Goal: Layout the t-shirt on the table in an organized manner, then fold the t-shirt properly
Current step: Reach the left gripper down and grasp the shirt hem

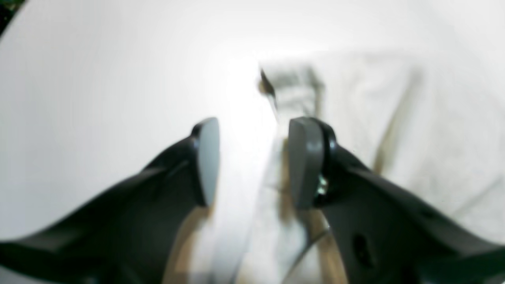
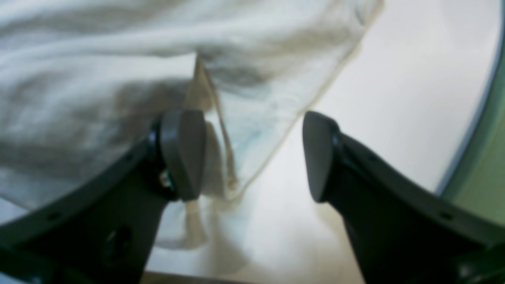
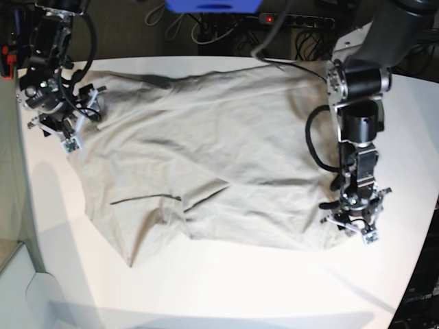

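The right gripper (image 3: 68,133), at the base view's left, stands with jaws wide apart and nothing between them at the shirt's (image 3: 206,157) edge. The shirt lies spread but creased across the table (image 3: 226,288); it looks light, limp and apt to bunch, so hems and corners seem the best holds. The left gripper (image 3: 353,223), parted and empty, sits over the shirt's near-right corner; no legible writing or label shows.

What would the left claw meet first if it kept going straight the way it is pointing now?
Most likely the t-shirt edge on the table. The open left claw straddles that edge, one finger over cloth, one over bare tabletop. Depth is blurred, so cloth or table first is uncertain.
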Robot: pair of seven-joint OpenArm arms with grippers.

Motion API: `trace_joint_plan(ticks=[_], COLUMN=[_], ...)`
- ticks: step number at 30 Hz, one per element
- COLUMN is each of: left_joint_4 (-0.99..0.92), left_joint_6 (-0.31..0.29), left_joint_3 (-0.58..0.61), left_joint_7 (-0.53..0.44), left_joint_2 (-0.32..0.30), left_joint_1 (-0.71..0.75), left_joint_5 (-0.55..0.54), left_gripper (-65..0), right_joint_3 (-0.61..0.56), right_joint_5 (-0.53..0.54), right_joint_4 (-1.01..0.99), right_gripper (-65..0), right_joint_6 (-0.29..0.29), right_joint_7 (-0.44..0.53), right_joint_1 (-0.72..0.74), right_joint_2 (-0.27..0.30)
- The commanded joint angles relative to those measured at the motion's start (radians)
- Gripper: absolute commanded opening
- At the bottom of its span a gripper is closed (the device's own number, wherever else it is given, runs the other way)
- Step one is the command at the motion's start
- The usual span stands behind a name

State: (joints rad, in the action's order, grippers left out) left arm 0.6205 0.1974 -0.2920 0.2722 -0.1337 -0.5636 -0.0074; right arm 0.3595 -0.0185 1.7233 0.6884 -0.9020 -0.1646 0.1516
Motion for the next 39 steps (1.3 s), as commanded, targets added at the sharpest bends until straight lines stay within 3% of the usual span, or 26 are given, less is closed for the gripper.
trace_joint_plan(ticks=[1,7,23,29,34,36,39], left_joint_4=[-0.011,-0.107,-0.172,-0.293,-0.344,-0.344,-0.345], left_joint_6=[-0.002,0.000,0.000,-0.002,-0.002,-0.002,-0.003], left_joint_3=[0.001,0.001,0.006,0.007,0.009,0.009,0.009], left_joint_7=[-0.050,-0.182,-0.222,-0.367,-0.386,-0.386,-0.386], left_joint_2=[-0.002,0.012,0.033,0.030,0.013,0.009,-0.017], left_joint_1=[-0.039,-0.046,-0.060,-0.055,-0.054,-0.054,-0.040], left_joint_5=[0.007,0.007,0.007,0.014,0.014,0.014,0.014], left_gripper=[-36.9,-36.9,-37.2,-37.3,-37.8,-42.3,-56.9], right_joint_3=[0.003,0.003,0.003,0.003,0.003,0.003,0.003], right_joint_5=[0.010,0.010,0.010,0.010,0.010,0.010,0.010], right_joint_4=[0.019,0.019,0.019,0.019,0.019,0.017,0.017], right_gripper=[-25.4,-25.4,-25.2,-25.2,-25.2,-25.2,-25.2], right_joint_6=[0.010,0.010,0.010,0.010,0.010,0.010,0.010], right_joint_7=[0.013,0.014,0.016,0.010,0.013,0.014,0.014], right_joint_1=[0.010,0.013,0.017,0.041,0.041,0.041,0.041], right_joint_2=[0.010,0.010,0.010,0.010,0.010,0.012,0.012])
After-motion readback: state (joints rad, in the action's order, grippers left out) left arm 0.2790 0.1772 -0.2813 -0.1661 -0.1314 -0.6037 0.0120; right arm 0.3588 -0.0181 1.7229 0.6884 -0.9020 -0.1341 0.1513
